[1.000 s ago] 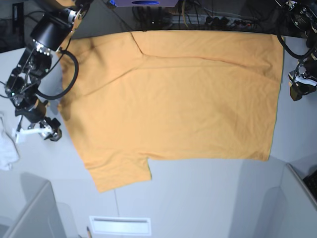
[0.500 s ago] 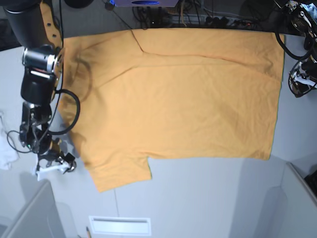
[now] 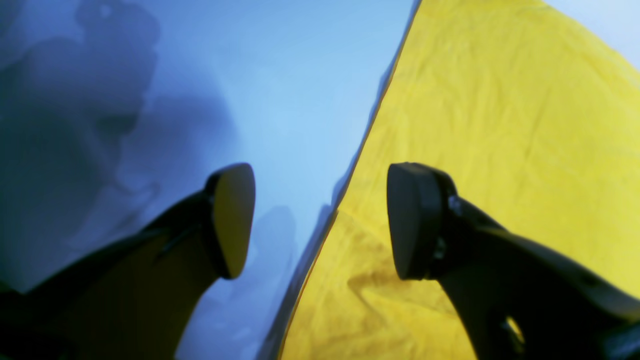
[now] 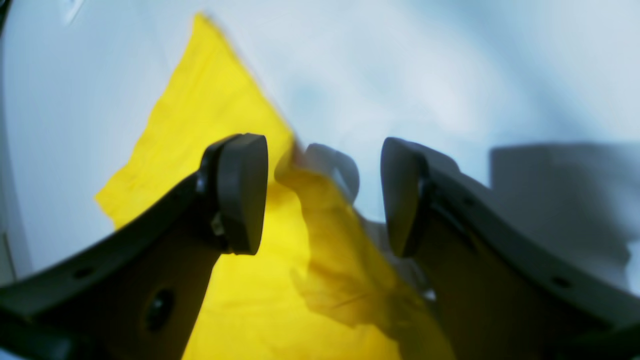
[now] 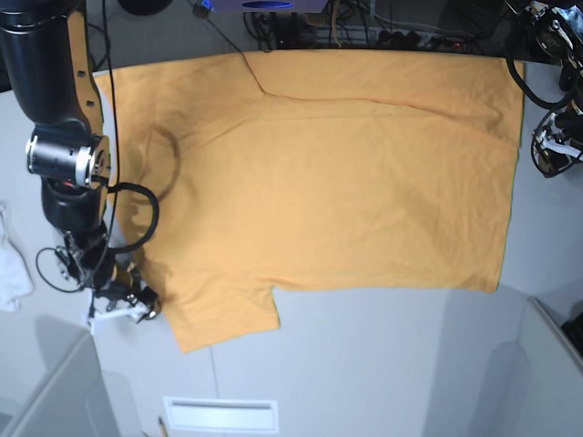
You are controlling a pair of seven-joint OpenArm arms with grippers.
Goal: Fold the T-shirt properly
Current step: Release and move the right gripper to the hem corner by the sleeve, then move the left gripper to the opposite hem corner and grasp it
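At the far left edge of the base view a small white cloth lies on the grey table, apart from the shirt. Next to it the right arm reaches down the left side of the picture, and the right gripper is low over the table, just beside the edge of the lower sleeve. In the right wrist view this gripper has its two dark fingers spread wide apart with nothing between them; the sleeve edge of the T-shirt passes under the gap, and the picture is blurred.

The T-shirt lies flat and spread on the table, light orange, its plain side up, with some soft wrinkles. It covers most of the middle of the table from the far edge toward the near side. One sleeve points toward the near side at the lower left.

At the right side of the base view the left gripper hangs just beside the shirt's right edge. In the left wrist view its fingers stand wide apart around empty space, above the border of the T-shirt and the bare table.
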